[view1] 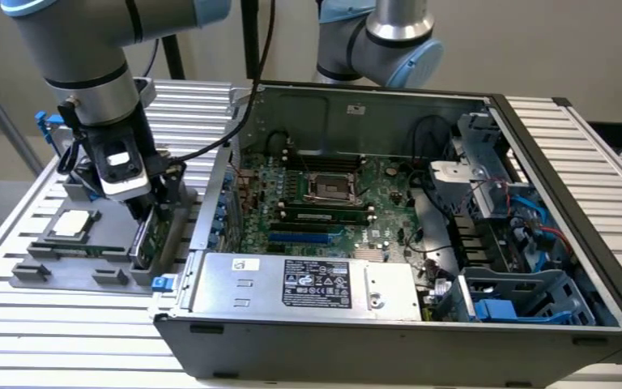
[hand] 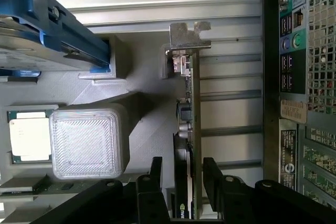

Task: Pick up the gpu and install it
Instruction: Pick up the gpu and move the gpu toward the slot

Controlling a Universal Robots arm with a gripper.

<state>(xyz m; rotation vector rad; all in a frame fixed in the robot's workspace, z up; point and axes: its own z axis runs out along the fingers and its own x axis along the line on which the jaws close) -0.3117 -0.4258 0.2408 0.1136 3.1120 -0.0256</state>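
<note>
Exterior view: the open computer case [view1: 398,340] holds its motherboard [view1: 333,194] and power supply [view1: 300,284]. At its 9 o'clock, a grey tray [view1: 62,271] on the slatted worktop [view1: 30,324] carries a processor chip [view1: 74,223] and the gpu [view1: 146,239], standing on edge. The arm [view1: 84,73] points straight down, hand [view1: 143,217] over the card.

Wrist view: the fingers [hand: 212,179] straddle the gpu, parted, with a gap on the cooler side.

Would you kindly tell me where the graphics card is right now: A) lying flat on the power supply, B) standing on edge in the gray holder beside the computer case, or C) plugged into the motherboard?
B: the graphics card stands on edge in the gray holder, the gripper straddling it.
</note>
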